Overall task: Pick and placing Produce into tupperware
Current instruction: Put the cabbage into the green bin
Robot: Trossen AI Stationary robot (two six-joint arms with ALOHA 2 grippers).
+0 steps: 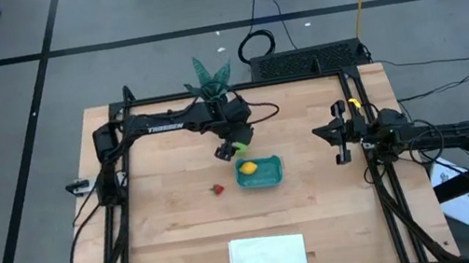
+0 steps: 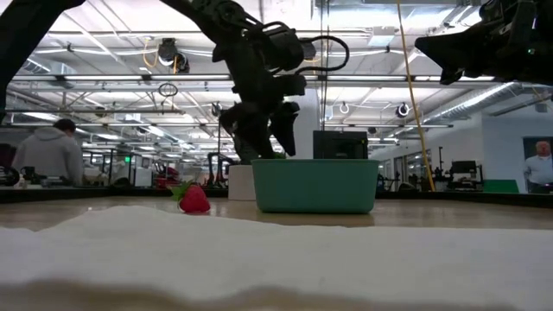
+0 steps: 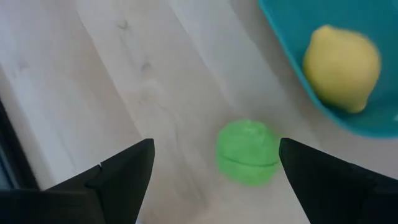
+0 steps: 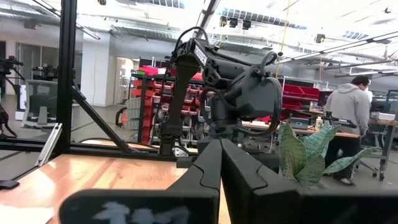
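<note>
My left gripper (image 3: 216, 148) is open and points down over the table just beyond the teal tupperware's far-left corner (image 1: 241, 163). Its fingers stand on either side of the lime-green ball (image 3: 247, 152), which lies on the wood, and they do not touch it. In the high view the ball (image 1: 240, 146) shows under the gripper (image 1: 232, 146). The yellow lemon (image 3: 342, 68) lies inside the tupperware (image 1: 265, 176). The red strawberry (image 1: 217, 189) rests on the table left of the tupperware. My right gripper (image 4: 221, 163) is shut and waits at the table's right edge (image 1: 341, 133).
A white sheet (image 1: 268, 256) lies near the table's near edge. A potted plant (image 1: 212, 76) stands at the far edge behind the left arm. Bare wood lies between the tupperware and the right arm. People show in the room beyond the table.
</note>
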